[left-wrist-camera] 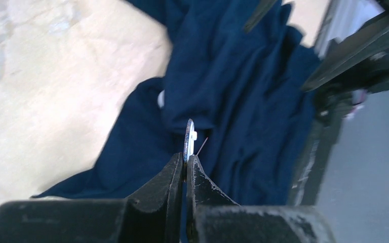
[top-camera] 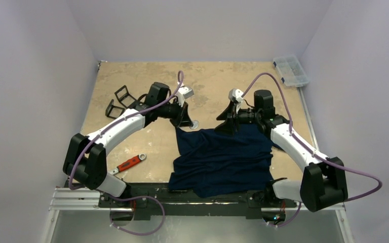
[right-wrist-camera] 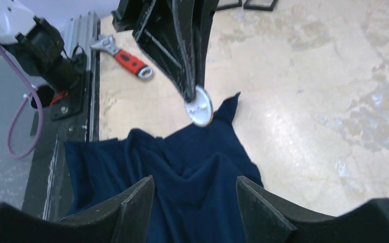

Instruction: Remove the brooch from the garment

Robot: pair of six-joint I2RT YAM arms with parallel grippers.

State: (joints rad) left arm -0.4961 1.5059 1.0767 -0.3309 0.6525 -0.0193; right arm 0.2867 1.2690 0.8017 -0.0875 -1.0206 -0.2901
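Left jaws pinch the brooch [right-wrist-camera: 200,105] by its rim, just over the far-left corner of the shirt [top-camera: 223,159]. Right jaws gape wide, holding nothing. That skinny edge grip could slip and drop it, or the bare pin [left-wrist-camera: 201,146] might snag the cloth.

Tan table [top-camera: 223,76] under navy garment [top-camera: 223,157], red-handled wrench [top-camera: 129,163], black frames [top-camera: 120,101]

A robotics lab cell: 3 plain white walls [top-camera: 197,30] box in a scuffed tan table [top-camera: 223,76]; left arm [top-camera: 124,124] and right arm [top-camera: 296,144] are bolted to an aluminium rail [top-camera: 76,195] (red-handled wrench [top-camera: 130,163], clear parts box [top-camera: 290,70] nearby).
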